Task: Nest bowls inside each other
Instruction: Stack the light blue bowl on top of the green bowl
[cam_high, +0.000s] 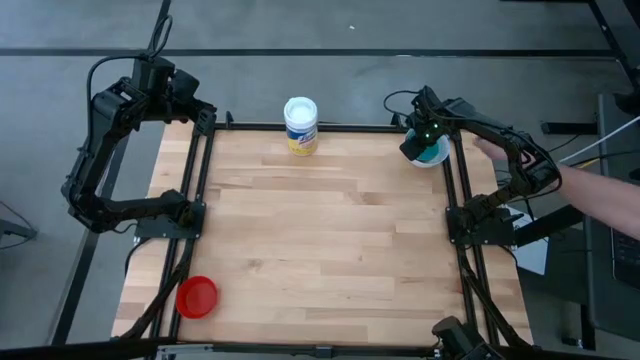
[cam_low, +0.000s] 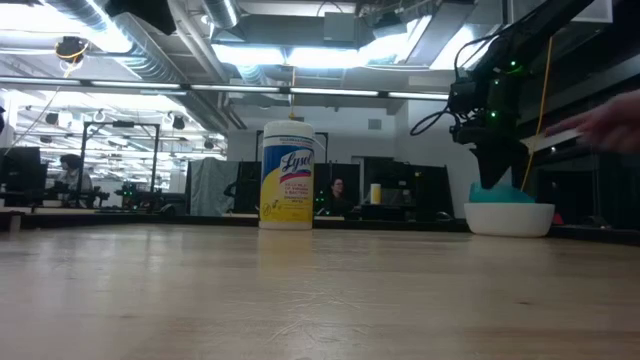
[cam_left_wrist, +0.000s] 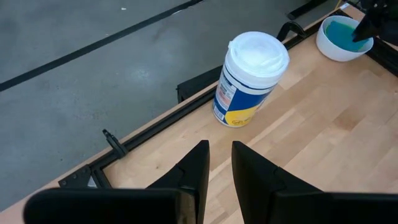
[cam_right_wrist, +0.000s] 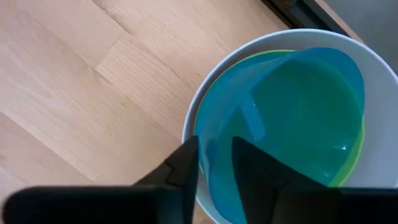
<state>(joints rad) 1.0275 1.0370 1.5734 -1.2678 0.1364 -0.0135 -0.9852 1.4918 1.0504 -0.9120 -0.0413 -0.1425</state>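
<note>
At the table's far right corner stands a white bowl (cam_right_wrist: 380, 118) with a green bowl (cam_right_wrist: 353, 163) nested in it. A light blue bowl (cam_right_wrist: 292, 106) lies tilted inside the green one and sticks up above the white rim (cam_low: 500, 194). My right gripper (cam_right_wrist: 216, 165) points down over this stack (cam_high: 438, 158), open, with one finger inside and one outside the light blue bowl's rim. A red bowl (cam_high: 197, 296) sits alone near the table's front left corner. My left gripper (cam_left_wrist: 221, 155) waits nearly closed above the far left corner (cam_high: 206, 117), holding nothing.
A tall white wipes container with a yellow label (cam_high: 300, 125) stands at the middle of the far edge. A person's arm (cam_high: 600, 195) reaches in from the right beside the right arm. The wooden table top (cam_high: 320, 230) lies bare between the red bowl and the stack.
</note>
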